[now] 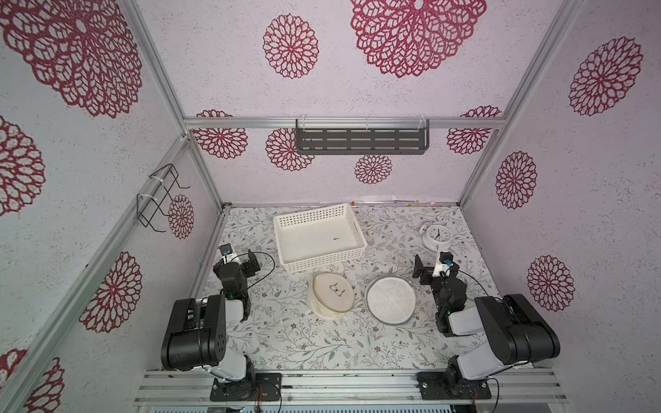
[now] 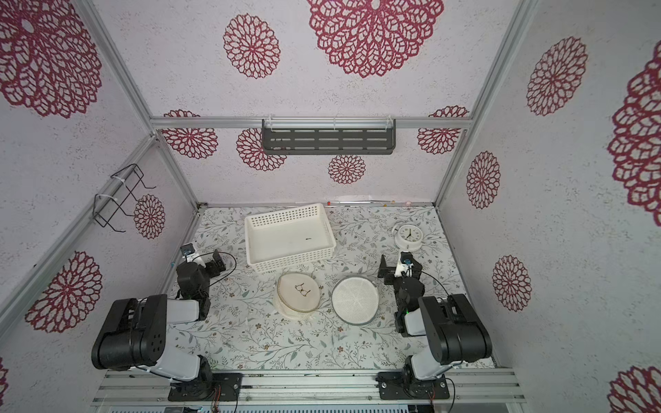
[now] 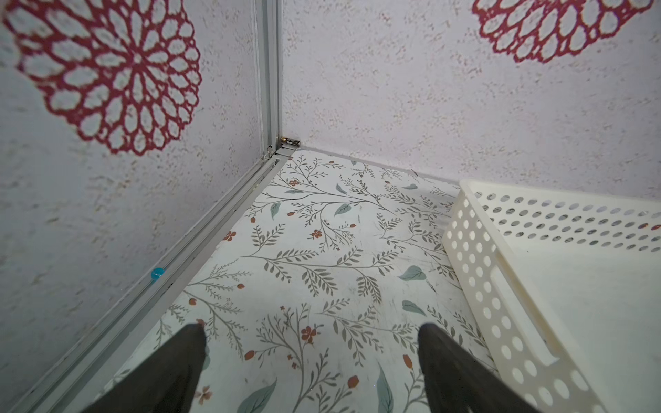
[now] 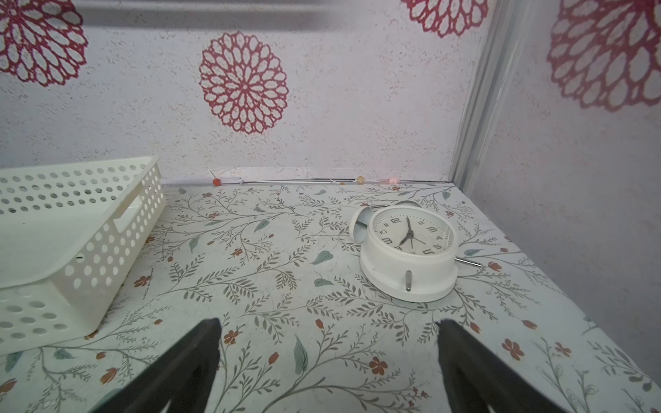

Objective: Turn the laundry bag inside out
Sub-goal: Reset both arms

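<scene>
Plainly, the round white mesh laundry bag with a grey rim (image 1: 390,300) lies flat on the floral-patterned worktop (image 1: 304,343), right of centre and in front of the white perforated plastic basket (image 1: 325,261). It shows in both top views. Neither tool touches it. Just beside it, on the robot's left and separated by a narrow strip of worktop, sits a piece of cream fabric stretched in a round hoop, with a small spectacles design (image 1: 331,295). The hoop is tilted, with loose cloth bunched beneath it. Both round things lie between the two arms.

The left tool (image 3: 312,329) stands with its dark fingers spread wide and nothing between them. It is above bare worktop near the left wall, with the basket's corner just off to one side. The right tool (image 4: 329,321) is likewise spread wide and holds nothing. It faces the back wall, with a white twin-bell alarm clock (image 4: 409,250) lying on its back ahead of it, near the back right corner. The basket's end wall shows at the edge of that wrist view.

A small dark speck rests on the basket's floor; what it is cannot be told. On the back wall hangs a dark grey slotted shelf (image 1: 361,141), and a black wire rack (image 1: 159,196) is tied to the frame on the left wall.
</scene>
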Available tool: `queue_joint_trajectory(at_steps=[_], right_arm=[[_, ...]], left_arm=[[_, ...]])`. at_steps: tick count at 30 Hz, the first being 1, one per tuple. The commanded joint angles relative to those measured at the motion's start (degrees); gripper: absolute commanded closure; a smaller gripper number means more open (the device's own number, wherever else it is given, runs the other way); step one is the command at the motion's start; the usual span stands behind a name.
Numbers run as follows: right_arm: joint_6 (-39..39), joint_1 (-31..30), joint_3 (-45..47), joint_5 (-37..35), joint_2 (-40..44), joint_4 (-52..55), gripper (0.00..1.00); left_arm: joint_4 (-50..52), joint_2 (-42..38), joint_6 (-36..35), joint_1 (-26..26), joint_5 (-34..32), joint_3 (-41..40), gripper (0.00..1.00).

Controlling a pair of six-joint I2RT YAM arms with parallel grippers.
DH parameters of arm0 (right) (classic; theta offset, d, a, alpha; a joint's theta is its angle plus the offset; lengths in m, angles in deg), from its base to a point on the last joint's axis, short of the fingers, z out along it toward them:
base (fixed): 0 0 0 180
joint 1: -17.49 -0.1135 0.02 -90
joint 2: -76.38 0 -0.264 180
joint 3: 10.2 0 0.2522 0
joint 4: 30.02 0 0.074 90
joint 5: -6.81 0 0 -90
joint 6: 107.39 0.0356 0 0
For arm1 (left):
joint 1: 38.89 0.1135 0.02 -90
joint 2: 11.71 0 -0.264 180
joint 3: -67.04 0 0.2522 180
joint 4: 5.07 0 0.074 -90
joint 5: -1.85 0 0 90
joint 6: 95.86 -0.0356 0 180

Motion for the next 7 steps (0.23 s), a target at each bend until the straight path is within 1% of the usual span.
queue_joint_trajectory(at_steps=[1,7], right_arm=[[0.27,0.26,-1.59,-0.33,0.26,-0.87,0.01],[-0.05,0.15,-0.39,-0.33,0.79,-2.67,0.01]], left_arm=[[0.08,0.15,0.04,-0.15,-1.00,0.71,0.02],[1.46,0.15,-1.44,-1.10,-1.17,1.50,0.02]])
